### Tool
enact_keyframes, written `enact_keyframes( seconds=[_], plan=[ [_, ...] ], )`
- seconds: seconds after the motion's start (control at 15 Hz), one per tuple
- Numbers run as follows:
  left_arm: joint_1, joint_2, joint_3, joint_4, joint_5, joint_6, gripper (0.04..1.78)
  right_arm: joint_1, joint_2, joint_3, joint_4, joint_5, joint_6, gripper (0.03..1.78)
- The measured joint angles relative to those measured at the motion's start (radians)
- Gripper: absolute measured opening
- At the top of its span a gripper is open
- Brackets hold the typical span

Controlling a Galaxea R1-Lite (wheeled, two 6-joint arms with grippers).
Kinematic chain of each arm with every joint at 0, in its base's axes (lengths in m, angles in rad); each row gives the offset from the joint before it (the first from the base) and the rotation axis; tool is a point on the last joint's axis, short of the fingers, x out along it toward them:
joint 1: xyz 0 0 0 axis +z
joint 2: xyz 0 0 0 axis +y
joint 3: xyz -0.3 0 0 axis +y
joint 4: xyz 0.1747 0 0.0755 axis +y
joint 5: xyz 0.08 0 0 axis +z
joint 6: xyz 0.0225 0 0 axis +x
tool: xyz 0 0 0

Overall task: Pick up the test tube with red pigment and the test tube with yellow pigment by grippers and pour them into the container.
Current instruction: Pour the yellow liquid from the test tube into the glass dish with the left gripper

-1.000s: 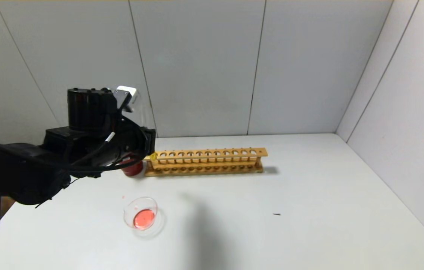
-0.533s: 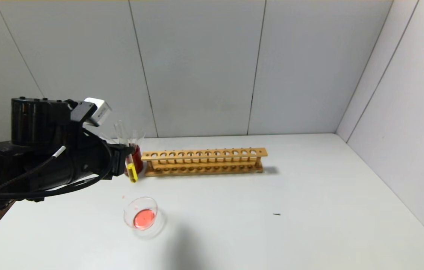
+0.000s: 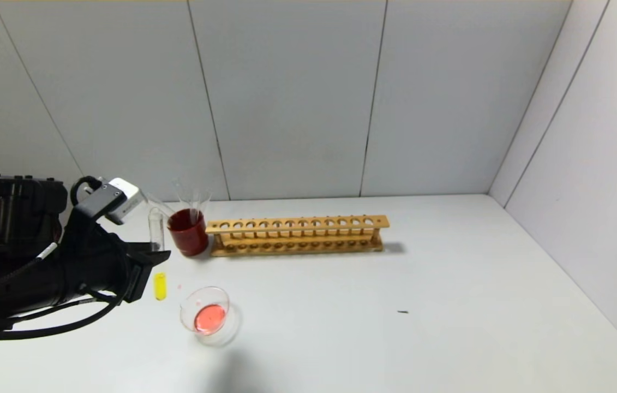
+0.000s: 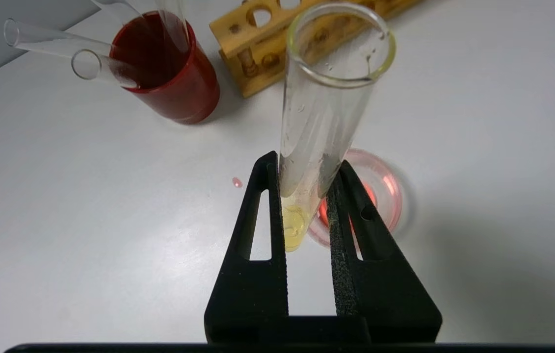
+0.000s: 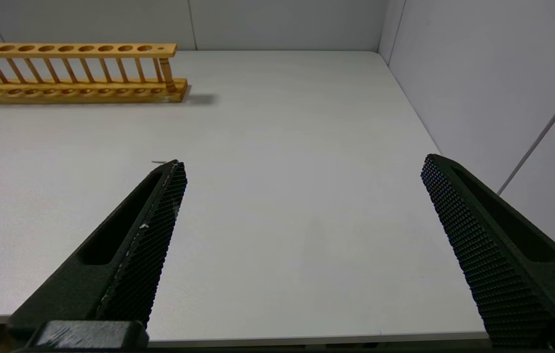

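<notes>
You are about halfway: the container [image 3: 205,315] on the counter [image 3: 395,327] already holds a pool of red liquid, so the red pour looks done, and what remains, as far as can be judged, is tipping the yellow one in. The red-pigment tube itself cannot be picked out; a few clear tubes [image 4: 56,51] lean in the dark red cup [image 3: 189,233] beside the wooden rack [image 3: 297,234], and none shows colour clearly. Your left tool [image 4: 306,196] is clamped on the test tube with yellow pigment [image 3: 159,256], its two fingers pressed against the glass on either side, low on the tube and just above the liquid. The tube hangs above the counter, just to the left of the container and nearer you than the cup. Its long axis stands close to upright: open mouth up, round bottom down, with the yellow settled in the lowest part. Nothing is pouring yet. To finish, you would likely need to bring the mouth over the dish and tilt it down. Your right tool [image 5: 302,206] is parked well to the right, fingers spread wide with nothing between them.
</notes>
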Motion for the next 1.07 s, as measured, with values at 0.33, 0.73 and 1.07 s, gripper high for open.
enact_keyframes(
  seconds=[0.33,0.73,1.07],
  plan=[
    [0.005,0.006,0.056,0.007,0.0,0.236,0.3,0.0,0.0,0.0,0.0,0.0,0.0,1.75],
    [0.063,0.011,0.067,0.006,-0.001,0.497,0.3,0.0,0.0,0.0,0.0,0.0,0.0,1.75],
    [0.089,0.018,0.072,0.006,-0.001,0.696,0.3,0.0,0.0,0.0,0.0,0.0,0.0,1.75]
  ],
)
